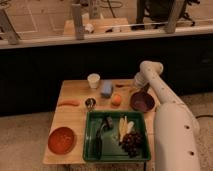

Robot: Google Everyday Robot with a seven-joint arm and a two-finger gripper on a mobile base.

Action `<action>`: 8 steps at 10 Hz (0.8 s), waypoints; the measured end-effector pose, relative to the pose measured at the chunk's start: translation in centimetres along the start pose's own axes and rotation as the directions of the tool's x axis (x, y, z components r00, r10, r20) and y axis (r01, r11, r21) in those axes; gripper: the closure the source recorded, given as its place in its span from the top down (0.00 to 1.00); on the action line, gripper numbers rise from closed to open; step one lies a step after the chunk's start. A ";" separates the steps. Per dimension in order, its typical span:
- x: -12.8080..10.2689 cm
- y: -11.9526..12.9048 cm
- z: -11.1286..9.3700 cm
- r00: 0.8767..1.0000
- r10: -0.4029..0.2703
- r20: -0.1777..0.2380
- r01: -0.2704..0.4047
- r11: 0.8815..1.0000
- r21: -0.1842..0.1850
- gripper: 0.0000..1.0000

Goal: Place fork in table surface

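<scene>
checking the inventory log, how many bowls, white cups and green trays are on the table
bowls: 2, purple bowl, orange bowl
white cup: 1
green tray: 1
total: 4
gripper: over the far side of the table surface, behind the purple bowl

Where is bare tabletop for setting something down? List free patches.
Free: the back left corner beside the white cup, and the strip between the orange stick and red bowl. Crowded: back right, with the gripper by the purple bowl.
</scene>
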 end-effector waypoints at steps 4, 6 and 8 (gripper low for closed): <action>-0.9 -1.4 -2.0 1.000 -0.007 0.030 0.006 0.999 0.035 0.57; -1.4 -1.7 -1.3 1.000 -0.016 0.025 0.015 0.999 0.041 0.77; -0.9 -1.9 -0.8 1.000 -0.009 0.014 0.009 0.999 0.049 0.80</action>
